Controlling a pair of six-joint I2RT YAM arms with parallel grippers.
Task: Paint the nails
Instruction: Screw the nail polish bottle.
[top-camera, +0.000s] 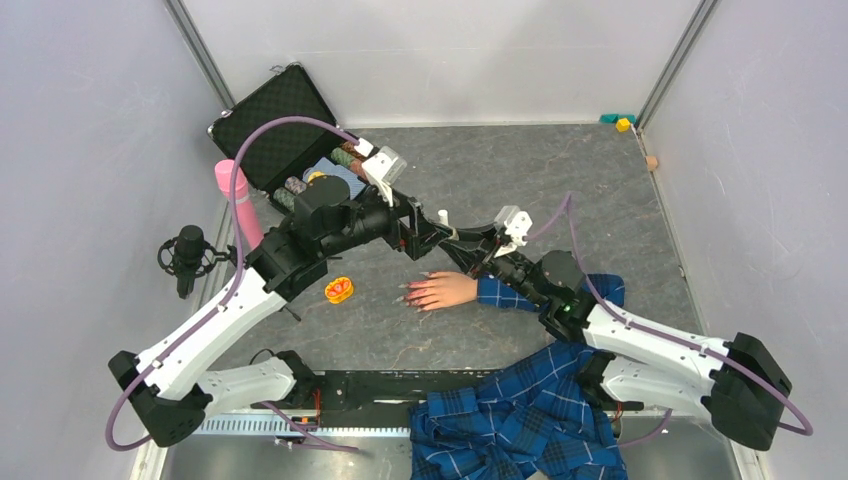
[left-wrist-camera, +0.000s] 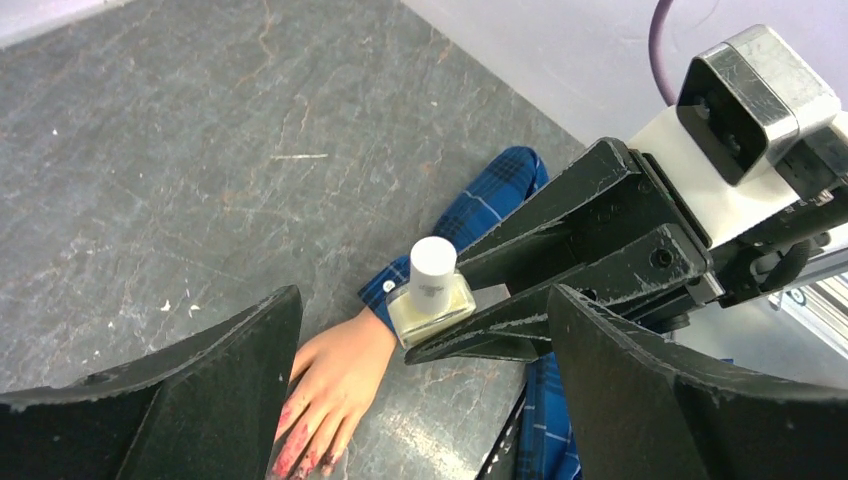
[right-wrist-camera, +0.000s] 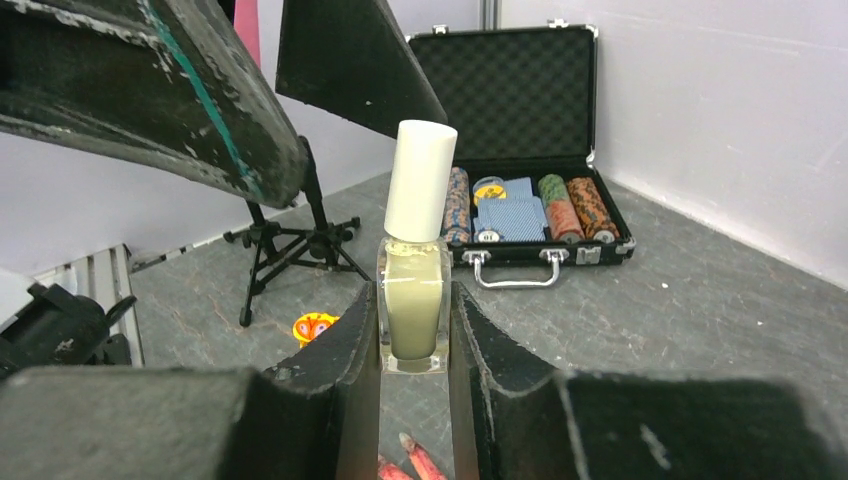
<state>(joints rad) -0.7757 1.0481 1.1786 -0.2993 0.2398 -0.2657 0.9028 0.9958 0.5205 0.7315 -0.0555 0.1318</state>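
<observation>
The right hand (right-wrist-camera: 412, 345) is closed on a small clear glass bottle (right-wrist-camera: 411, 300) of pale yellowish liquid. It grips the square body from both sides, and the white cylindrical cap (right-wrist-camera: 420, 180) stands upright above its fingers. Below this hand a flesh-coloured mannequin hand (left-wrist-camera: 345, 370) lies flat on the grey stone-patterned worktop (left-wrist-camera: 180, 150), its smeared reddish-pink nails (left-wrist-camera: 298, 452) at the end away from the blue plaid sleeve (left-wrist-camera: 490, 195). Just above the cap the left hand (left-wrist-camera: 425, 300) is spread wide and holds nothing. Farther beyond the right hand are a small orange object (right-wrist-camera: 315, 327), a black tripod stand (right-wrist-camera: 295, 245) and an open black case (right-wrist-camera: 520, 100) of poker chips and cards.
</observation>
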